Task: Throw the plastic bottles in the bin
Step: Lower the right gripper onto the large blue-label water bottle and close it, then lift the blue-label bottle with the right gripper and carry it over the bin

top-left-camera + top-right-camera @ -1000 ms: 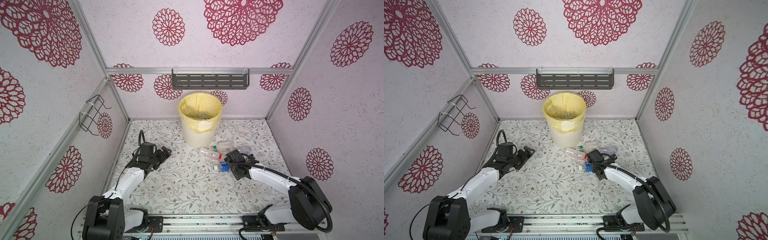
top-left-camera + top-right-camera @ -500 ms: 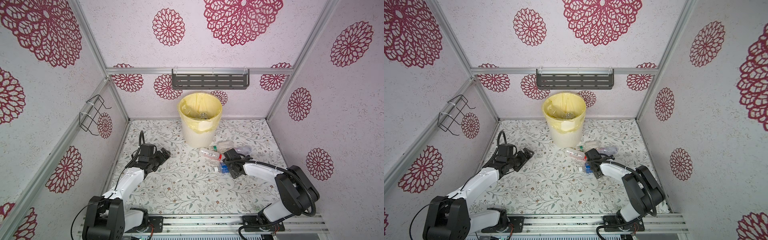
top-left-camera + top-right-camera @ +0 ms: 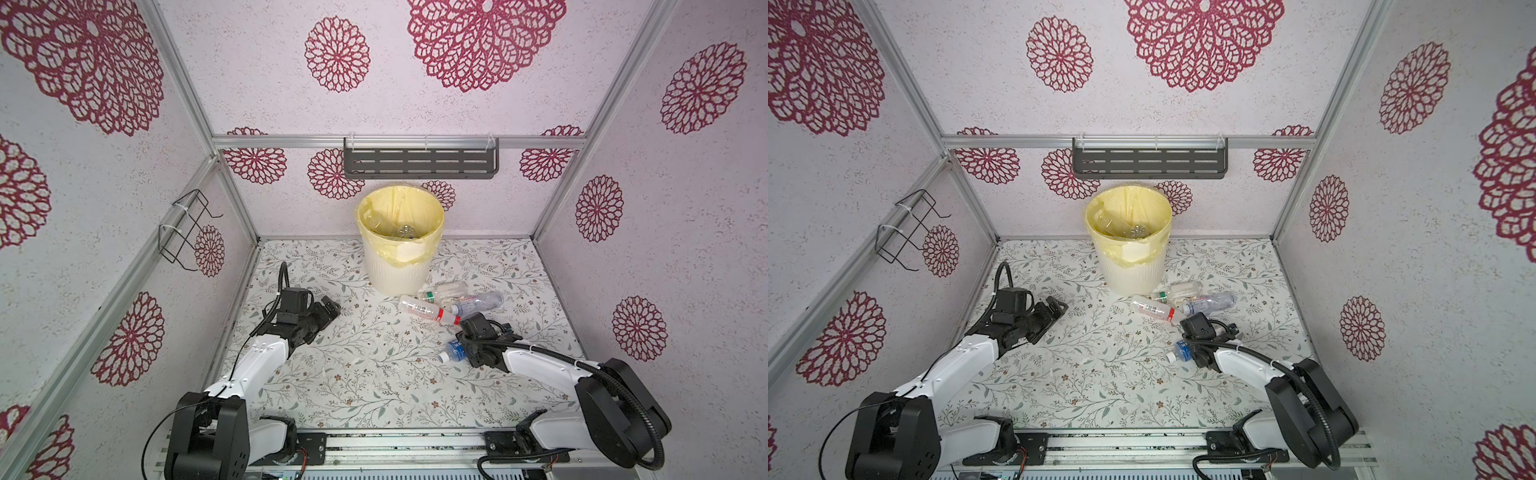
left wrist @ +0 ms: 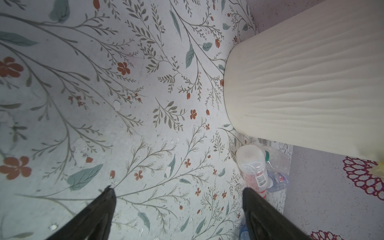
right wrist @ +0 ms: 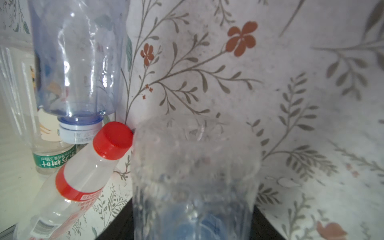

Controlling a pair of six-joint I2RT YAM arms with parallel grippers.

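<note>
R gripper (image 3: 468,351) closing on the blue-label bottle (image 5: 195,170) lying on the table (image 3: 374,395), near the bin (image 3: 399,270). Imo lift straight up b4 swinging over, it's squishy. L gripper (image 4: 176,190) wide open, empty.

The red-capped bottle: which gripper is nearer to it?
Right. The right gripper is just by the cap of the red-capped bottle, jaws around a blue-labelled bottle. The left gripper is far across the table, open.

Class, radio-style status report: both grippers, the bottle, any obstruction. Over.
Left gripper open, empty. Right gripper straddles blue-label bottle on table, grip unconfirmed. Red-capped bottle lies right beside it; bin beyond.
</note>
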